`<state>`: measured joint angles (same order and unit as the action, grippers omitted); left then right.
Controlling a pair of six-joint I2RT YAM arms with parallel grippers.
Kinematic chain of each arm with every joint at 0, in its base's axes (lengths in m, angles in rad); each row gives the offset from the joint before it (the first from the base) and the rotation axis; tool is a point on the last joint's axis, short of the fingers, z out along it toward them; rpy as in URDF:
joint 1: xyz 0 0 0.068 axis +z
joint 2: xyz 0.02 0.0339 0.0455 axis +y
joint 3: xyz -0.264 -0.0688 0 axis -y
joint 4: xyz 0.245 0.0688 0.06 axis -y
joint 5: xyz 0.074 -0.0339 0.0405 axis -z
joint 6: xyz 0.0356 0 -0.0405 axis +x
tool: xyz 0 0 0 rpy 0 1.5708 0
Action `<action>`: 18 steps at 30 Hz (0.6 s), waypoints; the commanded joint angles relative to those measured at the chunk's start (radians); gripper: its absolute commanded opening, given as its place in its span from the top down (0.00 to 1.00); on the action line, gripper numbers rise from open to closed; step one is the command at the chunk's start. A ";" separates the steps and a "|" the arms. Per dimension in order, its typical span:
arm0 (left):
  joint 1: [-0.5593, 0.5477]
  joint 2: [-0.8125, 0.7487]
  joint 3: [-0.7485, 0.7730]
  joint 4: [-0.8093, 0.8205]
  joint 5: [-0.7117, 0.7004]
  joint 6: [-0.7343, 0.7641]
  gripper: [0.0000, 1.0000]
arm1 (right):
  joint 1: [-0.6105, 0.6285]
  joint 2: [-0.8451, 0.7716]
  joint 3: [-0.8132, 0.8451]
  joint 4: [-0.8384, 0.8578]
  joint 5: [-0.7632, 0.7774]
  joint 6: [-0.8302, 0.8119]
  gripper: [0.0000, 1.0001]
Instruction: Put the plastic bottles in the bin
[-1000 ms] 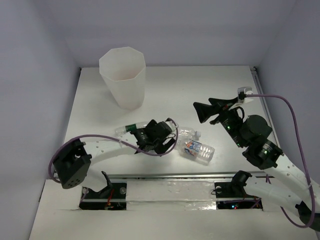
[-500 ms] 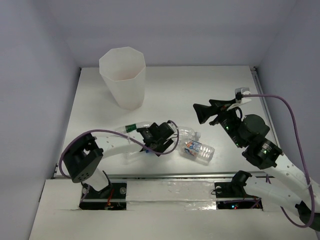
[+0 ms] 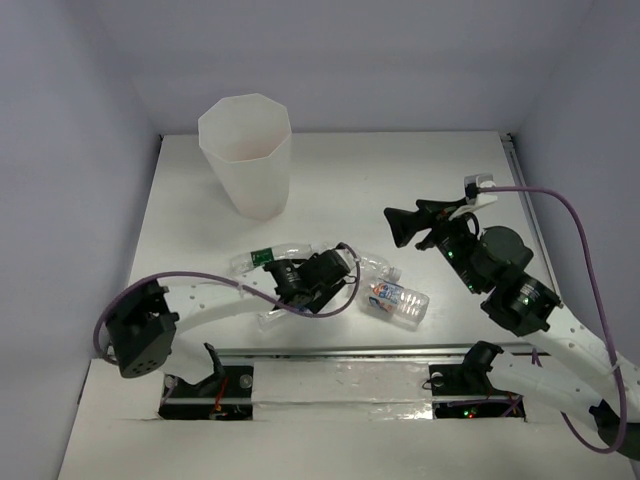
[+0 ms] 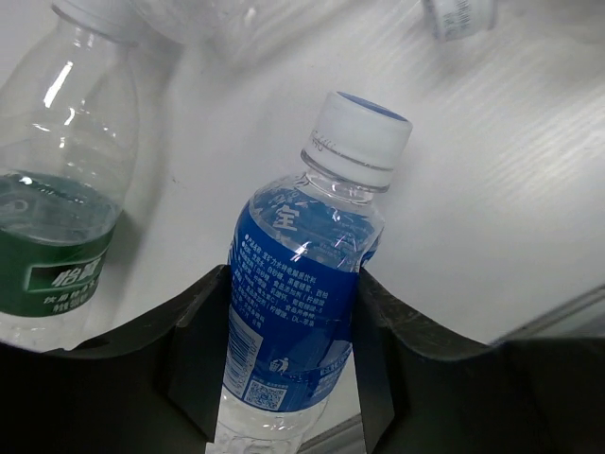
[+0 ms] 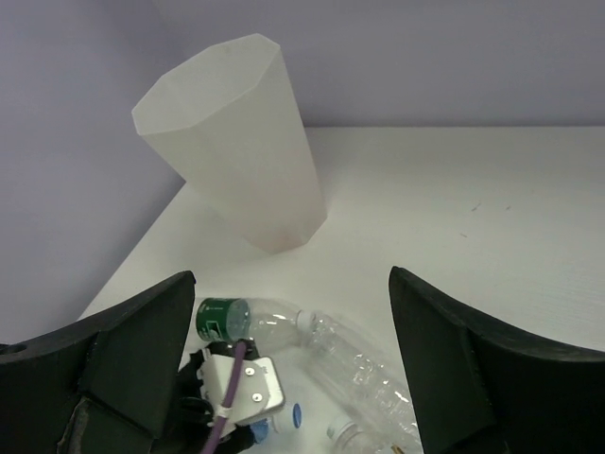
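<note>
My left gripper [image 3: 305, 285] [image 4: 293, 274] is shut on a clear bottle with a blue label [image 4: 293, 303] and a white cap. Both jaws press on the label sides. Just left of it lies a green-label bottle [image 4: 57, 236] [image 3: 262, 255] [image 5: 222, 317]. A long clear bottle [image 3: 372, 265] [image 5: 359, 364] and an orange-blue label bottle [image 3: 395, 300] lie to its right. The bin [image 3: 245, 155] [image 5: 236, 142], tall, translucent white and many-sided, stands upright at the back left. My right gripper [image 3: 395, 225] [image 5: 291, 276] hangs open above the table, right of the bottles, holding nothing.
White walls close in the table on the left, back and right. A metal rail [image 3: 350, 352] runs along the near edge in front of the arm bases. Purple cables [image 3: 580, 215] loop off both arms. The left wrist camera block [image 5: 241, 378] sits over the bottles.
The left gripper's jaws have closed from wide open onto the blue-label bottle, and the left arm's elbow shifted. The right gripper has barely moved.
</note>
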<state>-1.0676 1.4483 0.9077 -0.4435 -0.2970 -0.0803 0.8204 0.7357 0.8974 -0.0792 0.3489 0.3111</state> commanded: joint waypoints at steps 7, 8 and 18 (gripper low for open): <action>-0.055 -0.248 0.114 -0.084 0.038 -0.079 0.74 | 0.005 0.028 0.031 0.002 0.018 0.008 0.12; -0.055 -0.303 0.120 -0.075 0.035 -0.084 0.74 | 0.005 0.027 0.026 0.004 0.016 0.009 0.14; -0.055 -0.548 0.333 0.259 -0.183 -0.035 0.68 | 0.005 -0.030 -0.100 -0.008 -0.005 0.059 0.44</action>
<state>-1.1206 0.9287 1.1450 -0.3595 -0.3561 -0.1410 0.8204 0.7322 0.8143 -0.0910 0.3511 0.3485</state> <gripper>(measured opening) 0.427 0.604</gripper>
